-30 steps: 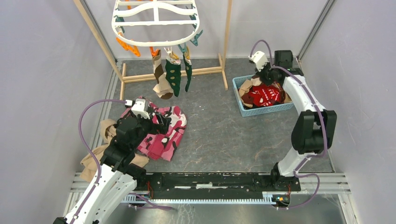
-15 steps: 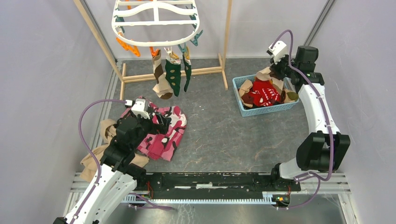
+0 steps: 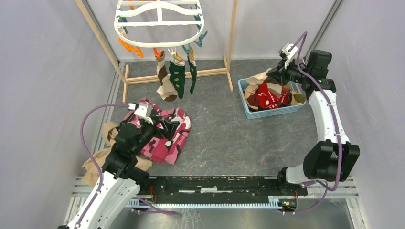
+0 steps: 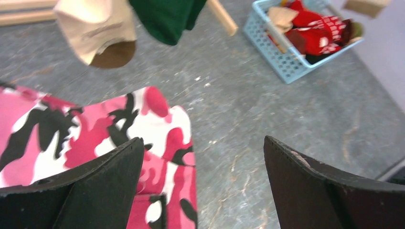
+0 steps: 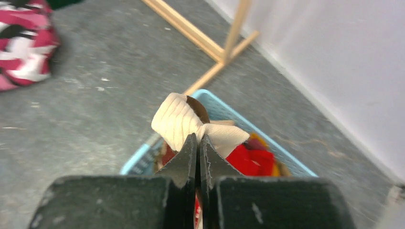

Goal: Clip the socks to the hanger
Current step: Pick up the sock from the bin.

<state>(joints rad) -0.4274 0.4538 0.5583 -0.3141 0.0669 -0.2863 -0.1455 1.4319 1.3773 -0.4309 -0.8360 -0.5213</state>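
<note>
Right pincer (image 5: pixel 197 139) lifted beige sock (image 5: pixel 177 119) above basket (image 5: pixel 139 162).

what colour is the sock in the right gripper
Cream sock with a brown patch; right wrist view shows it best.

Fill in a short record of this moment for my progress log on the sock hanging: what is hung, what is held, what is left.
hanger: white frame on a wooden stand, back left
hung socks: three, clipped at its front edge
right gripper: shut on a beige sock, over the basket
basket: blue, with red socks and others inside
left gripper: open, empty, above the pink camouflage garment
</note>
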